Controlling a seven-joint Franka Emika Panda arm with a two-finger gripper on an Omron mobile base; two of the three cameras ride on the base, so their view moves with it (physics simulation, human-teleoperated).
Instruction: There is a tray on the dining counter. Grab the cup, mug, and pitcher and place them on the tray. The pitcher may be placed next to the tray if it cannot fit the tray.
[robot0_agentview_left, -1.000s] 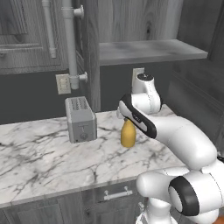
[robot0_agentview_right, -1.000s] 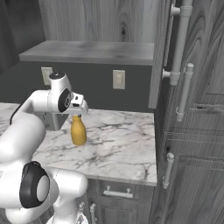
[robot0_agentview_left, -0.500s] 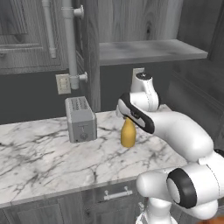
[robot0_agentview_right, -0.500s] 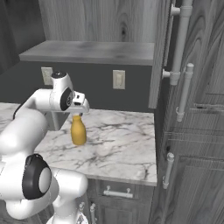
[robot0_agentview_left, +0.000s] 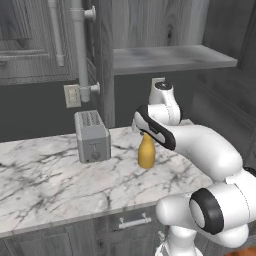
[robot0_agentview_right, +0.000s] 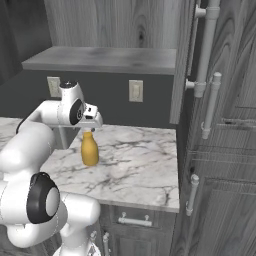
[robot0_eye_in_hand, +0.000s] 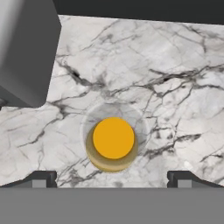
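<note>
While the white arm reaches up and over from the lower right of the left base view, its gripper (robot0_agentview_left: 143, 129) hangs directly above the mustard-yellow pitcher (robot0_agentview_left: 146, 153), which stands upright on the marble bench (robot0_agentview_left: 45, 185) a little right of a grey toaster (robot0_agentview_left: 92, 135). An outlet plate (robot0_agentview_left: 72, 95) sits on the dark wall behind, and a long white cabinet door handle is left of a grey shelf (robot0_agentview_left: 170, 57). Arm links cover the fingertips here, so this side does not show how wide the jaws stand.

From the right base view, the pitcher (robot0_agentview_right: 89, 149) appears clear of the arm, alone on the bench (robot0_agentview_right: 140, 165) with the hand (robot0_agentview_right: 90, 121) poised just over its neck, apparently not touching it. This side adds tall cabinet doors with long handles (robot0_agentview_right: 210, 105) at the right and a second outlet (robot0_agentview_right: 135, 91) on the wall; the toaster is hidden behind the arm.

Looking straight down, the hand view gives what neither base camera can: the pitcher's round top (robot0_eye_in_hand: 113, 138) centred between two dark fingertips (robot0_eye_in_hand: 38, 179) set far apart at the bottom corners. The jaws are fully spread and hold nothing. A toaster corner (robot0_eye_in_hand: 26, 52) fills the upper left.
</note>
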